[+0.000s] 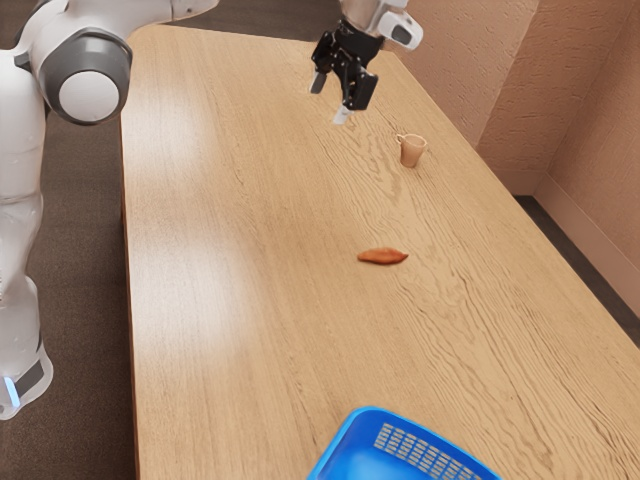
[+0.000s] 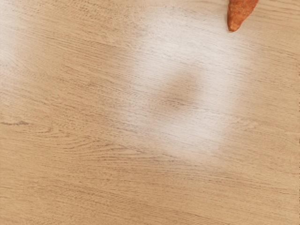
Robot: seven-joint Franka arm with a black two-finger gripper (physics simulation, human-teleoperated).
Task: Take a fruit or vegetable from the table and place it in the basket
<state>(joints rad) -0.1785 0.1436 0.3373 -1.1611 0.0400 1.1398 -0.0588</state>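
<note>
High above the table's far part, my gripper (image 1: pixel 331 101) hangs open in the exterior view, its two fingertips well apart with nothing between them. An orange-brown sweet potato (image 1: pixel 383 257) lies on the bare wood around the middle of the table, lower in that view than the gripper and apart from it. One tapered end of the sweet potato (image 2: pixel 240 12) shows in the wrist view, cut off by the picture's edge. The blue basket (image 1: pixel 372 413), with a slotted wall, stands at the exterior view's bottom edge, partly out of the picture.
A small tan cup (image 1: pixel 412 151) with a handle stands on the wooden table (image 1: pixel 230 250), near the gripper, toward the exterior view's right edge of the tabletop. Beyond that edge rises a pinkish-brown wall (image 1: pixel 500 80).
</note>
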